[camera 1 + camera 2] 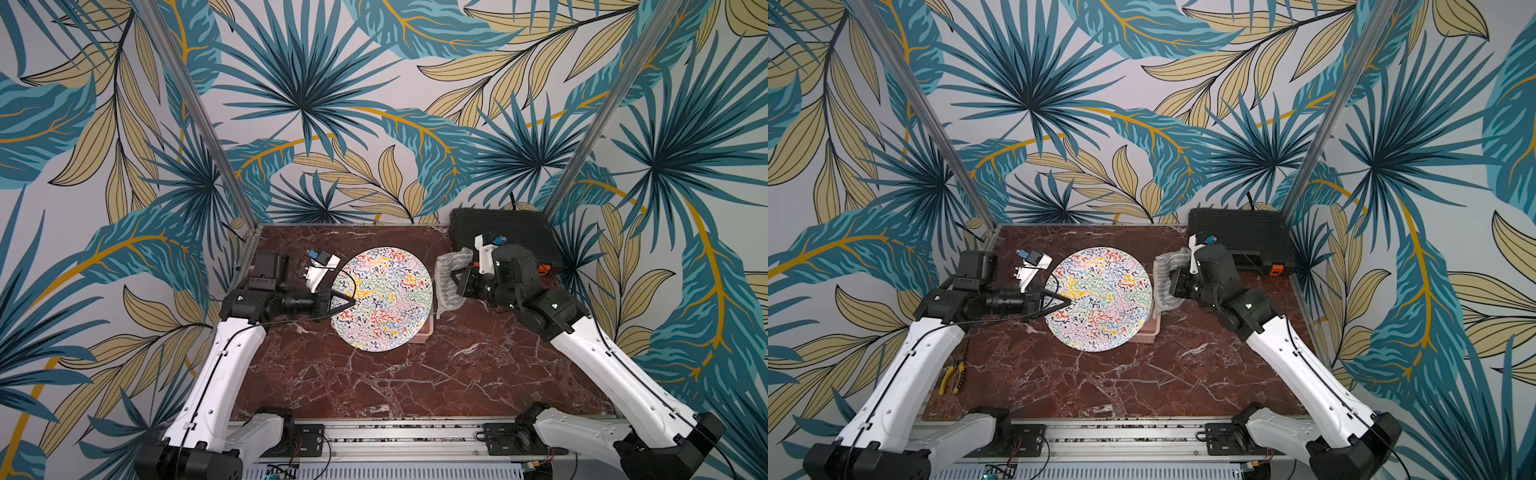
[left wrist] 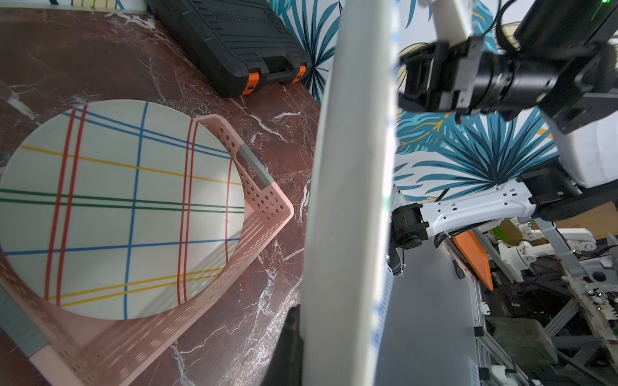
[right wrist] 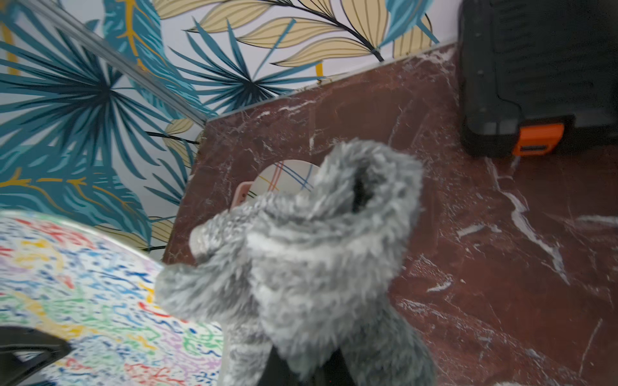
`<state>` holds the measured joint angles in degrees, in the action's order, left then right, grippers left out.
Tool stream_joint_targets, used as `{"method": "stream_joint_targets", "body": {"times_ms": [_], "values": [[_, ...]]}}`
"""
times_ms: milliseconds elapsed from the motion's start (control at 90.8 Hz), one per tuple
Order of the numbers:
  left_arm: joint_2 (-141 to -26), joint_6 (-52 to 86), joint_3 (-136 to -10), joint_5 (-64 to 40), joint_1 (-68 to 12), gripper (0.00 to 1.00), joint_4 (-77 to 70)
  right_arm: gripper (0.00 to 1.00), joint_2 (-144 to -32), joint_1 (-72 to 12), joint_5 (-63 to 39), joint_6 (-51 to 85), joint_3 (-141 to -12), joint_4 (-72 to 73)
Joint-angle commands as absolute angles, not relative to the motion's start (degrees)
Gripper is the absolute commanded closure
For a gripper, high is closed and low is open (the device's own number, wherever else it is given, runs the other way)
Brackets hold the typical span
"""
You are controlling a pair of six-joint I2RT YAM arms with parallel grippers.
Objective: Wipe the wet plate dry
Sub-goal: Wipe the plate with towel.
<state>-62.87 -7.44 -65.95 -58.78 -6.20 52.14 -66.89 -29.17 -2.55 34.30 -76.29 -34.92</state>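
Grey fluffy cloth [image 1: 444, 274] pinched in right tool [image 1: 457, 283], just beside colourful plate [image 1: 388, 299]; left tool [image 1: 352, 300] clamped on plate rim.

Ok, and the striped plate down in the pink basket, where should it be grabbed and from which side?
Pinch the striped plate by its thin rim on the arc that clears the pink basket, toward the black case; elsewhere the basket wall covers the edge. Come from that open side, probably once the left hand moves the squiggle plate hanging over it.
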Motion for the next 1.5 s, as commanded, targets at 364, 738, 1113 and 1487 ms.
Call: {"method": "stream_joint_targets", "body": {"times_ms": [364, 738, 1113, 1487], "values": [[-61.32, -24.56, -74.54, -45.82, -17.78, 1.00, 60.50, 1.00, -90.85, -28.94, -33.43, 44.10, -106.96, -33.95], [-65.26, -26.11, -77.12, -38.96, -22.14, 1.00, 58.66, 1.00, -105.46, -37.78, -42.95, 43.61, -121.50, -40.47], [-66.01, -27.40, -79.46, -36.96, -22.72, 1.00, 58.16, 1.00, -103.16, -39.10, -46.94, 39.32, -116.16, -45.63], [-67.41, -26.28, -81.21, -34.11, -22.71, 1.00, 56.86, 1.00, -99.07, -39.02, -50.81, 32.93, -111.67, -49.27]]}}
